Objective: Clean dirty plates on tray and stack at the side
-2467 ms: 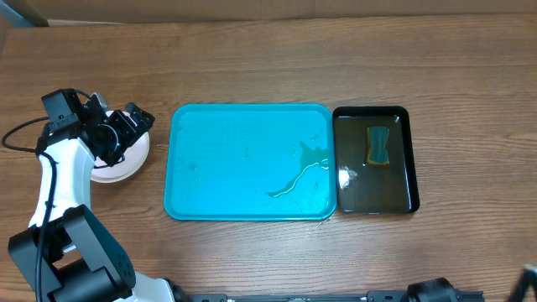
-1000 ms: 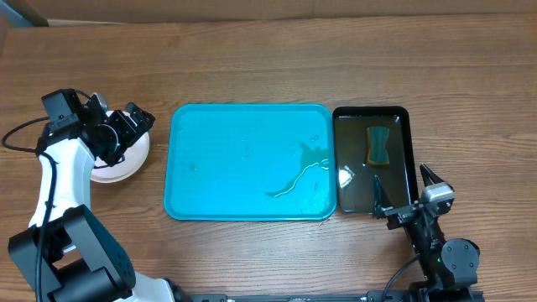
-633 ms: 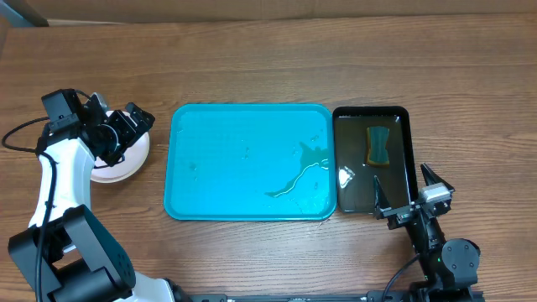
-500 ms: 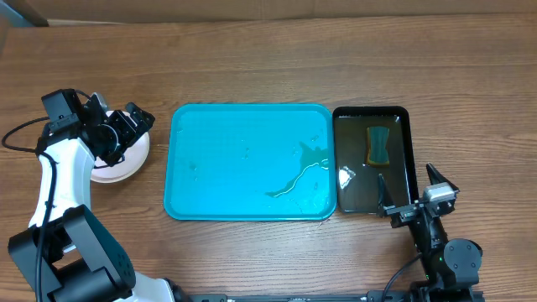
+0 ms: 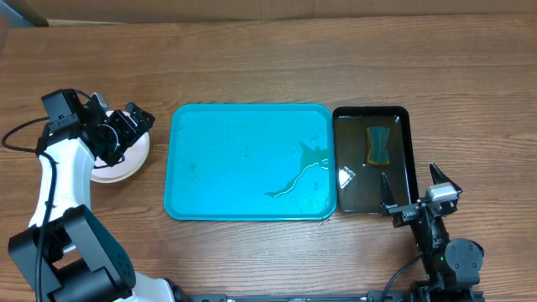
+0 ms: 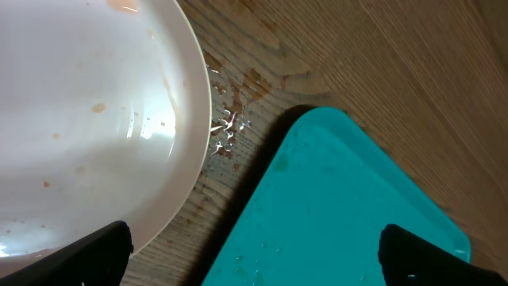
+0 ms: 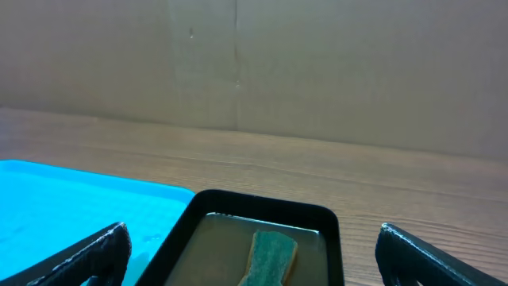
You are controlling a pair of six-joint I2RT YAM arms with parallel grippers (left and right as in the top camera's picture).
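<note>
The turquoise tray (image 5: 243,164) lies mid-table, wet with a puddle, with no plates on it; it also shows in the left wrist view (image 6: 341,206) and the right wrist view (image 7: 71,199). A white plate (image 5: 127,164) sits left of the tray, largely hidden under my left arm; in the left wrist view the plate (image 6: 79,119) shows faint orange specks. Whether other plates lie under it I cannot tell. My left gripper (image 5: 126,127) (image 6: 250,250) is open and empty above the plate's right rim. My right gripper (image 5: 419,197) (image 7: 250,250) is open and empty at the front right, near the black tray.
A narrow black tray (image 5: 373,159) holding murky water and a green-and-yellow sponge (image 5: 380,145) stands right of the turquoise tray; it shows in the right wrist view (image 7: 262,230). Water drops (image 6: 226,131) lie on the wood between plate and tray. A cardboard wall (image 7: 254,63) stands behind.
My right arm has come into view at the front right and moved left and toward the back. The left arm and plate have not moved.
</note>
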